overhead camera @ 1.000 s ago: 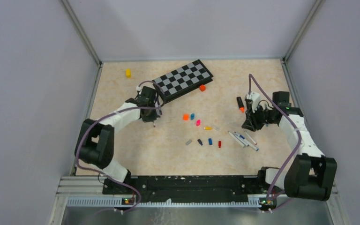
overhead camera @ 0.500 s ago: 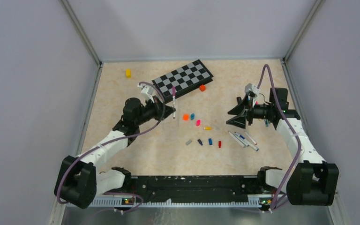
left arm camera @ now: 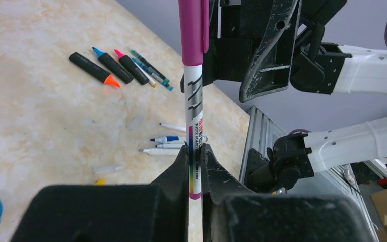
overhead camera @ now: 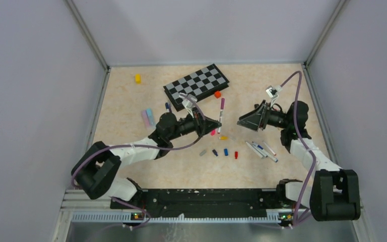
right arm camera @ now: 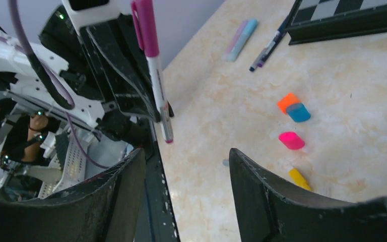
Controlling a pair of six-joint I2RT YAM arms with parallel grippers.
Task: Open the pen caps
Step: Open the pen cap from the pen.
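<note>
**Both arms raised over the middle of the table (overhead camera: 131, 151), overhead and wrist views.** The left claw (overhead camera: 216, 124) is pressed together on the lower barrel of a white pen (overhead camera: 220, 117). The pen is held upright above the table, with its magenta cap (overhead camera: 222, 104) on and uppermost. In the left wrist view both fingers (left arm camera: 179, 169) touch the barrel just above its magenta end.

The right claw (overhead camera: 241, 121) is spread and pinches nothing. It faces the pen from just beside it. In the right wrist view the pen stands beyond the gap between its fingers (right arm camera: 262, 196), apart from both.

Loose caps (overhead camera: 226, 152) lie scattered on the table below the claws. Among them are an orange cap (right arm camera: 288, 102) and a blue cap (right arm camera: 298, 112) side by side, with a pink cap (right arm camera: 291, 140) near them.

A cluster of white pens (overhead camera: 262, 149) lies near the right arm. Three black highlighters (left arm camera: 103, 68) lie side by side further off. Two pastel pens (overhead camera: 148, 117) lie by the left arm. A chessboard (overhead camera: 196, 85) sits at the far side, an orange block (overhead camera: 217, 94) just beside it and a yellow block (overhead camera: 137, 78) well apart.
</note>
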